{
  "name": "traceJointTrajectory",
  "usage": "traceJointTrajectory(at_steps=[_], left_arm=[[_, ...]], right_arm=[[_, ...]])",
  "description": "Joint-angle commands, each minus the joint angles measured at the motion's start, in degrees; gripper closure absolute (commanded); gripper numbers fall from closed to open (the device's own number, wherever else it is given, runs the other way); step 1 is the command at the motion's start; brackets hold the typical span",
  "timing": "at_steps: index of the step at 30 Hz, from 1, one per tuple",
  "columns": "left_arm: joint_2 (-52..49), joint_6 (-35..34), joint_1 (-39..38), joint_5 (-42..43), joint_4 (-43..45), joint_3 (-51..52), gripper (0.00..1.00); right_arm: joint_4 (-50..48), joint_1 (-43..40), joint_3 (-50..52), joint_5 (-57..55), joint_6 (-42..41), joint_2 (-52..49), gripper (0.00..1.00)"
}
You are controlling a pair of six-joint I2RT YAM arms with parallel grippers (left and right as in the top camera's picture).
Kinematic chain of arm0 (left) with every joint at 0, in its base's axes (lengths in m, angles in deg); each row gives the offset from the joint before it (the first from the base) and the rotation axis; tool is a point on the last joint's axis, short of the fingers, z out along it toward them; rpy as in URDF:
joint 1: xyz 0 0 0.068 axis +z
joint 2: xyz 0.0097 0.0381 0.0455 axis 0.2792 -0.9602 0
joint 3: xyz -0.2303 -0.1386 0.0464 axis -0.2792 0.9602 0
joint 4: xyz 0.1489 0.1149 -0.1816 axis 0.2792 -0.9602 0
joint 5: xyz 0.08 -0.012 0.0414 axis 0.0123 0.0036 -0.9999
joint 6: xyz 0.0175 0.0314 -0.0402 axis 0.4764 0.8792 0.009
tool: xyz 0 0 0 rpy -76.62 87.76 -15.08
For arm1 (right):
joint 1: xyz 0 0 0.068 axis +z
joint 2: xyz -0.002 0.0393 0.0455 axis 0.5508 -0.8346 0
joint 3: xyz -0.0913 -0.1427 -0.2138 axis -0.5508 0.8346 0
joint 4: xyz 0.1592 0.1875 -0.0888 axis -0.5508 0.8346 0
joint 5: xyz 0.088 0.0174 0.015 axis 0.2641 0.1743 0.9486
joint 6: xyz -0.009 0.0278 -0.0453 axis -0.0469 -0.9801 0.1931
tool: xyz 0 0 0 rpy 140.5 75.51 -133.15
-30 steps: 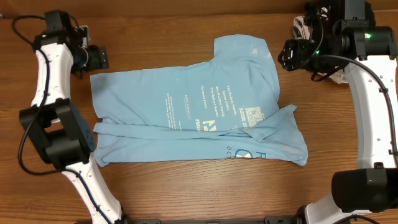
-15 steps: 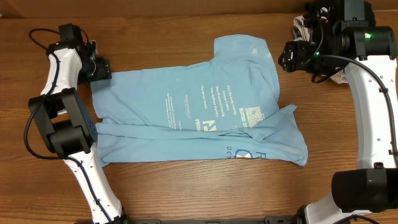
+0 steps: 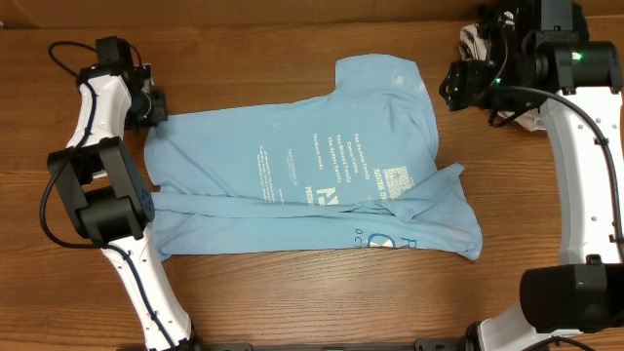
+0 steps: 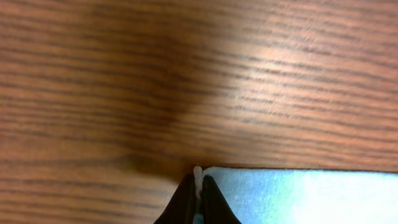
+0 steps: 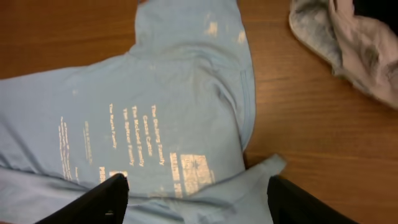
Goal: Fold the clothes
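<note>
Left gripper [image 4: 198,180] seems clamped on the T-shirt's [image 3: 292,175] corner edge, table [image 4: 186,74] beyond; right gripper [image 5: 199,199] hangs spread above it.

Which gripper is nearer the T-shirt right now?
Left. The left gripper is shut on the T-shirt corner; the right gripper hangs open beside it, not touching.

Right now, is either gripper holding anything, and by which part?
The left gripper pinches the T-shirt by its far left corner; the right gripper holds nothing.
</note>
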Motion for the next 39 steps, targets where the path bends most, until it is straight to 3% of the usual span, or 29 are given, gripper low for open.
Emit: traceJointTrajectory(at_steps=[1,12,21,27,35,39], left_arm=[[-1.73,-0.59,-0.04,-1.51,-3.37,-4.57,0.96],[-1.73,-1.7,-2.05,5.05,-23.56,-27.52,0.96],[-1.73,-3.54,-5.64,4.74,-25.38,-29.99,0.96],[-1.73,-3.78,-6.23,4.15,-25.18,-29.99,0.96],[-1.73,-3.78,-6.36,4.15,-24.55,-29.99,0.96],[-1.73,-3.78,-6.38,4.15,-24.94,-29.97,0.96]], right_arm=[[-4.55,0.17,-0.68,-1.05,0.22,0.17,0.26],[-30.88,1.9,-0.68,-2.14,0.5,-14.23,0.22],[-47.91,2.8,-0.7,-4.48,0.39,-30.49,0.13],[-54.12,2.8,-0.7,-9.44,0.44,-37.92,0.13],[-55.28,3.06,-0.7,-9.38,0.31,-42.53,0.13],[-55.93,3.08,-0.7,-8.83,-0.35,-43.25,0.21]])
